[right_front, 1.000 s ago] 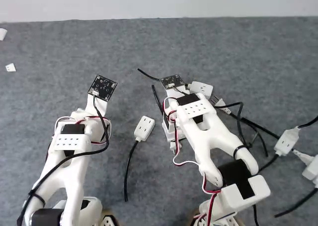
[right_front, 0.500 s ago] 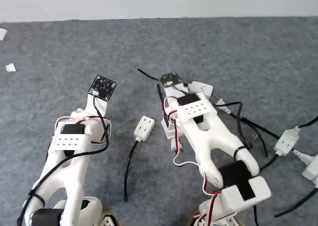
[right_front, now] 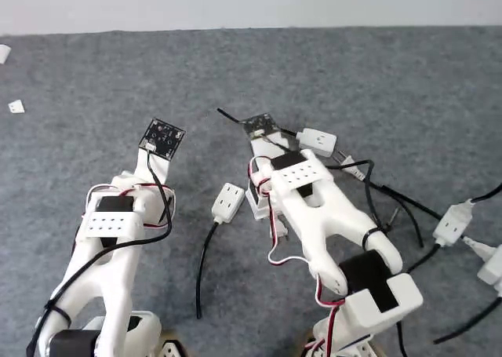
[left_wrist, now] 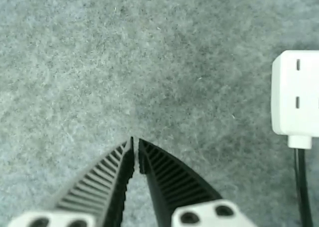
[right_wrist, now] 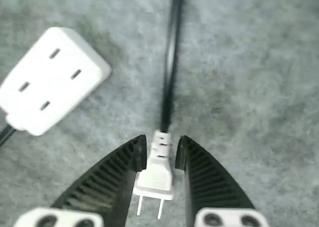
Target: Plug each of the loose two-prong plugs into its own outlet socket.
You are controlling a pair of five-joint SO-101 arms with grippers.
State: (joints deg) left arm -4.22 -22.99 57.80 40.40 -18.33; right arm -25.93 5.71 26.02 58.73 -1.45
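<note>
1 plug (right_wrist: 158, 174) between right gripper's open fingers — left gripper (left_wrist: 136, 142) closed, empty.

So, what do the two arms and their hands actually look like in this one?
Both the left arm and right arm are white plastic links with black servo blocks, trailed by black cables and red-and-white wire bundles. Each carries a small black square camera board. The left hand and right hand have black, ribbed, tapering fingers on white mounts with screw holes.

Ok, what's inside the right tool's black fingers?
The right tool is closing on a white two-prong plug; its black cord runs off over the grey carpet. The fingers leave the plug's sides showing.
</note>
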